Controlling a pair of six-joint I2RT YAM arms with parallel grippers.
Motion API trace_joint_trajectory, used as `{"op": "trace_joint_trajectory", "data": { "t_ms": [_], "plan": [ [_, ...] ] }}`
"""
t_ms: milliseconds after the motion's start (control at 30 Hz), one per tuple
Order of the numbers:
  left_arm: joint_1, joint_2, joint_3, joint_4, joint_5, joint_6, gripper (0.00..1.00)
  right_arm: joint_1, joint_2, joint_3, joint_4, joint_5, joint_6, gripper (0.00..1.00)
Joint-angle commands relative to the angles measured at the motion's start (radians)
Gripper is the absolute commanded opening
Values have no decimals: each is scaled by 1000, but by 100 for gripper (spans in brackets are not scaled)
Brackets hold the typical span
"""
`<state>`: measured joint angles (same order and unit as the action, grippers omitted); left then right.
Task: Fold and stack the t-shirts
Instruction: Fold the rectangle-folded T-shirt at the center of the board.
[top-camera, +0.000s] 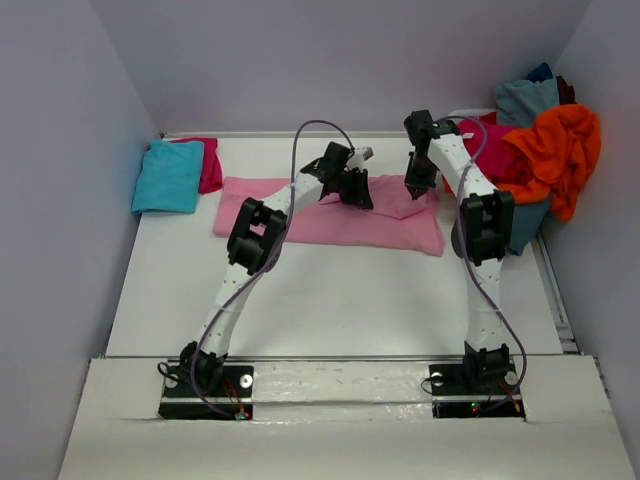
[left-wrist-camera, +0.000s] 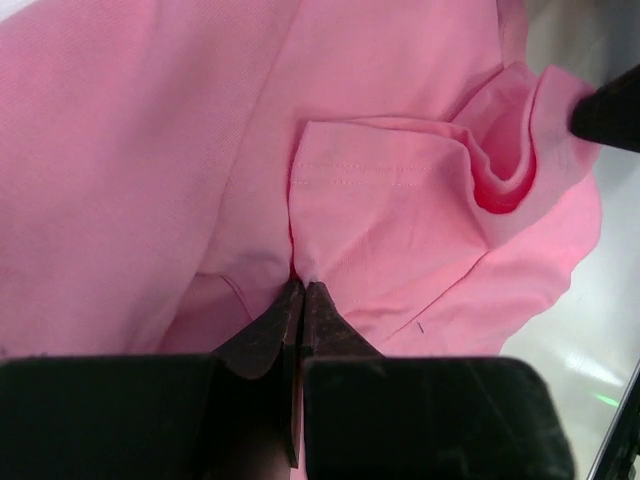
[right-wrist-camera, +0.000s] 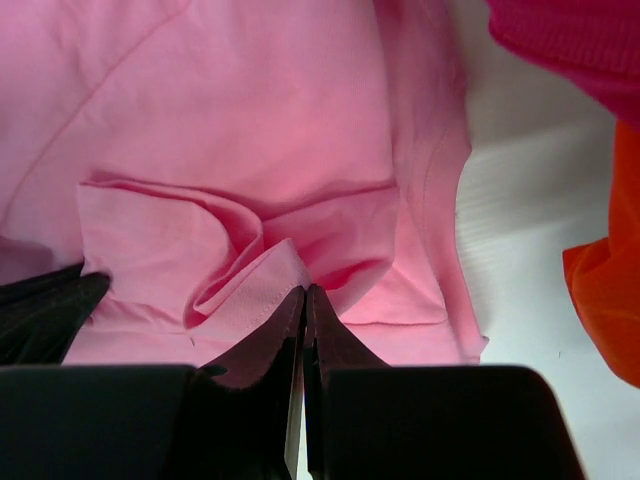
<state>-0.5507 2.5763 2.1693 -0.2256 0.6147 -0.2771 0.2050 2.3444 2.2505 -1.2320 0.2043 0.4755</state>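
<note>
Top external view: one white table (top-camera: 330, 300) stands between grey walls (top-camera: 60, 150). One light pink t-shirt (top-camera: 290, 220) lies across its far middle. Far right is a heap with one orange t-shirt (top-camera: 560, 150) and one grey-blue t-shirt (top-camera: 525, 100). Far left, one turquoise t-shirt (top-camera: 168, 175) partly covers one magenta t-shirt (top-camera: 210, 160). The left gripper (left-wrist-camera: 303, 290) and right gripper (right-wrist-camera: 305, 295) each pinch pink cloth.

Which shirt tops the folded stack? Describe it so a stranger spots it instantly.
Start at the white table and go to its far left corner. The turquoise shirt lies folded there on a magenta shirt; the pink shirt beside it lies in a long strip.
</note>
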Motion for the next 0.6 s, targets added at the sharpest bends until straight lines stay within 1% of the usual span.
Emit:
{"op": "trace_joint_trajectory", "data": {
  "t_ms": [0, 367, 567],
  "plan": [
    [-6, -105, -34, 26, -43, 21, 6, 5, 38, 86, -53, 26, 5, 7],
    [-6, -148, -57, 60, -59, 18, 6, 5, 35, 58, -52, 43, 14, 7],
    [-6, -173, -72, 89, -33, 27, 6, 5, 7, 5, -24, 34, 18, 7]
  ]
}}
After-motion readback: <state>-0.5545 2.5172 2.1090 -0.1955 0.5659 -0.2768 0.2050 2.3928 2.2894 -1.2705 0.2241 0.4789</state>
